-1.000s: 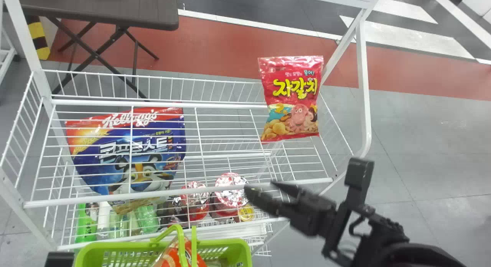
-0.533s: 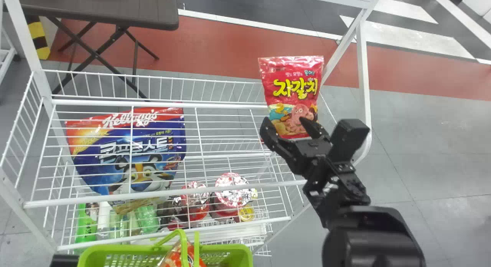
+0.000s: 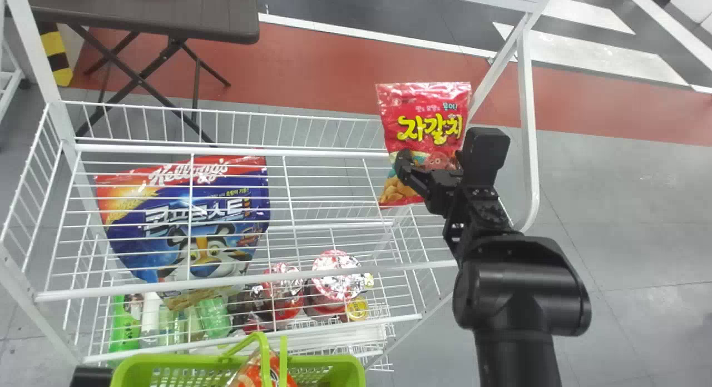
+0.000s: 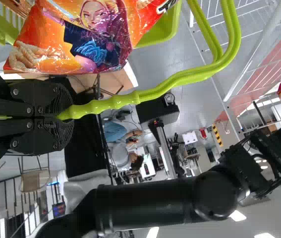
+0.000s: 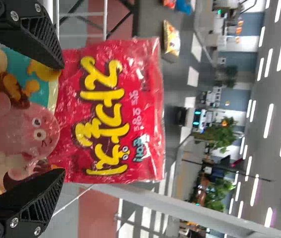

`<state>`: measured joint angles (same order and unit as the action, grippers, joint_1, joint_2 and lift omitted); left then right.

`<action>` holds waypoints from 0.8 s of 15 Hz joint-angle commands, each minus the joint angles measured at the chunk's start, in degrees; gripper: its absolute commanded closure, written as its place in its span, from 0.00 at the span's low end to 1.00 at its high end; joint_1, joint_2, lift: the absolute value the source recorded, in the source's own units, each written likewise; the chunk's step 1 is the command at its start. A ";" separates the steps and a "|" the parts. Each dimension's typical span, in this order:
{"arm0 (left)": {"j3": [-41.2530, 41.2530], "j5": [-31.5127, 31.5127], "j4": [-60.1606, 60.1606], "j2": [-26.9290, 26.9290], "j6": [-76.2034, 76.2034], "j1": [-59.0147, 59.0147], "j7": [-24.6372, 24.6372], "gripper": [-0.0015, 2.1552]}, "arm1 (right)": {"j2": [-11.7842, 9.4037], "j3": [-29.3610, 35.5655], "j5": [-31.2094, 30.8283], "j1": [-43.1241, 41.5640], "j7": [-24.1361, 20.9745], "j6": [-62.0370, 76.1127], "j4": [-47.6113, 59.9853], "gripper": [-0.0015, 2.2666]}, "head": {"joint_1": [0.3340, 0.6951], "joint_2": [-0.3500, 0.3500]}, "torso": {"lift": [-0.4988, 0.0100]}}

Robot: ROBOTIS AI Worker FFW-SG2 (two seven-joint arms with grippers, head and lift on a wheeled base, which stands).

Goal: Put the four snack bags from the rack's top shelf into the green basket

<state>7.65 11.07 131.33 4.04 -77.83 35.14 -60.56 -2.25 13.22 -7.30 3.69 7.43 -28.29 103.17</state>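
Head view: red snack bag (image 3: 425, 120) on the rack (image 3: 139, 149), orange bag (image 3: 247, 377) in the green basket (image 3: 150, 360)

The basket sits at the near left, the orange bag partly behind its raised handle (image 3: 261, 348). On the rack's top shelf the red bag stands toward the right, with the right gripper (image 3: 429, 163) at its lower half. Seen through the wires, below that shelf, are a blue cereal pouch (image 3: 228, 214) at left, then foil-lidded tubs (image 3: 336, 270) and green bottles (image 3: 213, 320).

The left wrist view shows the left gripper (image 4: 63, 115) clamped on the handle, and a long-haired figure printed on the orange bag.

In the right wrist view the right gripper is spread wide, its fingers (image 5: 31, 37) near the red bag's two side edges; contact is unclear. The bag is glossy and crinkled, with yellow lettering above a pink octopus.
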 commanded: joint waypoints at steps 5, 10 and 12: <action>0.00 -0.09 -0.37 -0.09 -0.70 -1.04 0.62 0.99 | 0.32 2.78 1.85 2.73 6.99 4.07 0.72 0.97 | 1.00 0.00 | 0.98; -0.09 -0.09 -0.55 -0.09 -0.70 -1.48 0.80 0.99 | 0.50 3.66 7.12 6.51 7.08 6.01 5.82 0.97 | 1.00 0.00 | 0.98; -0.44 0.00 -1.08 -0.09 -0.70 -1.83 0.80 0.99 | 0.41 3.57 10.73 10.55 7.69 5.13 11.62 0.97 | 1.00 0.00 | 0.98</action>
<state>7.46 10.96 130.62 3.93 -78.54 33.59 -59.76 -1.77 16.79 0.85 11.40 14.80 -22.46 110.63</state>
